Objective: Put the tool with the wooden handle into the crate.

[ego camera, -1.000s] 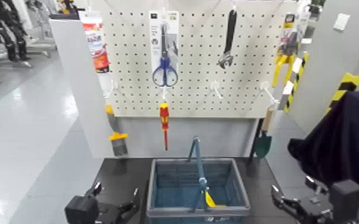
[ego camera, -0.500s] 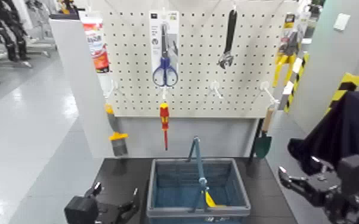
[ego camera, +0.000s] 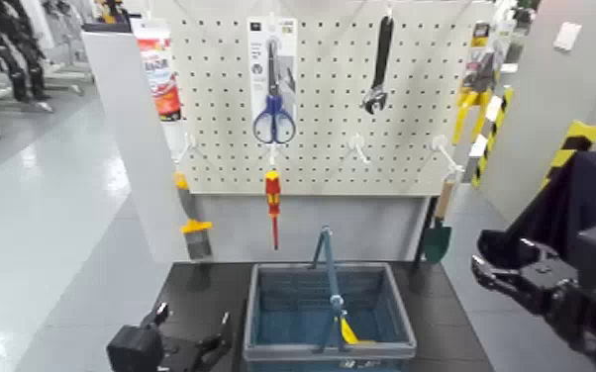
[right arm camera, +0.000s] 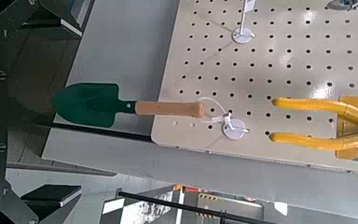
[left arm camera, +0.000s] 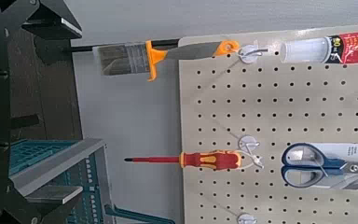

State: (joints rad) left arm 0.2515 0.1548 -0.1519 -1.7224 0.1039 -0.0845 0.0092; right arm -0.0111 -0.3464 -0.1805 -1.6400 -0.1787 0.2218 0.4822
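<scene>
Pegboard, cream and perforated [ego camera: 322,99], carries my target at its lower right corner, above the far right corner of the black counter [ego camera: 436,309]. On that counter, the blue-grey slatted plastic basket [ego camera: 251,312] could be knocked if I swing low; its thin blue bail handle [ego camera: 333,272] stands raised across the opening and could deflect my load. My right gripper [ego camera: 501,251] is open and empty, out past the counter's right edge; my left [ego camera: 195,313] waits spread and empty near the left edge. The green-bladed trowel with the tan wooden handle [ego camera: 440,223] hangs free, so a crooked approach could set it swinging, and a straight pull could snag its loop.

The head view gives me the basket and the yellow thing inside [ego camera: 349,333], both missing from the right wrist view, which shows the pale cord loop [right arm camera: 214,105] far more plainly.
</scene>
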